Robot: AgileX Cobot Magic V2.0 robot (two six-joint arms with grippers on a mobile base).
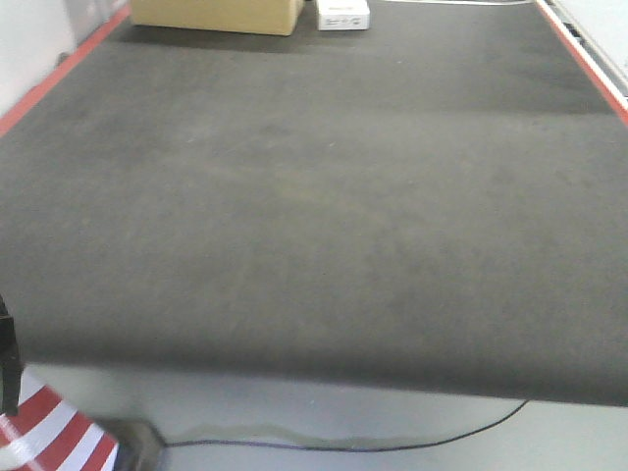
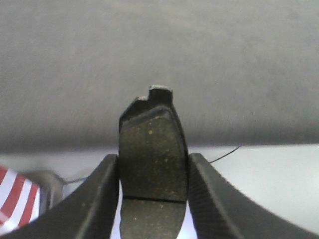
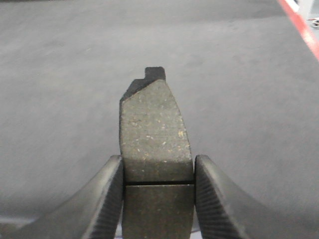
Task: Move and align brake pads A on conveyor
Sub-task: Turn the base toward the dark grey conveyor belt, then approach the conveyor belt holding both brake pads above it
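Observation:
In the left wrist view my left gripper (image 2: 153, 157) is shut on a dark grey brake pad (image 2: 151, 132), which sticks forward between the black fingers (image 2: 97, 199) with its groove showing. It hangs over the near edge of the conveyor (image 2: 159, 59). In the right wrist view my right gripper (image 3: 158, 159) is shut on a second brake pad (image 3: 153, 124), held above the charcoal conveyor (image 3: 65, 74). The front view shows the conveyor (image 1: 314, 216) bare of pads; neither gripper's jaws appear there.
A cardboard box (image 1: 216, 15) and a small white box (image 1: 343, 14) stand at the belt's far end. Red edge strips (image 1: 579, 54) run along both sides. Below the near edge are pale floor, a black cable (image 1: 392, 446) and a red-and-white striped marking (image 1: 49, 432).

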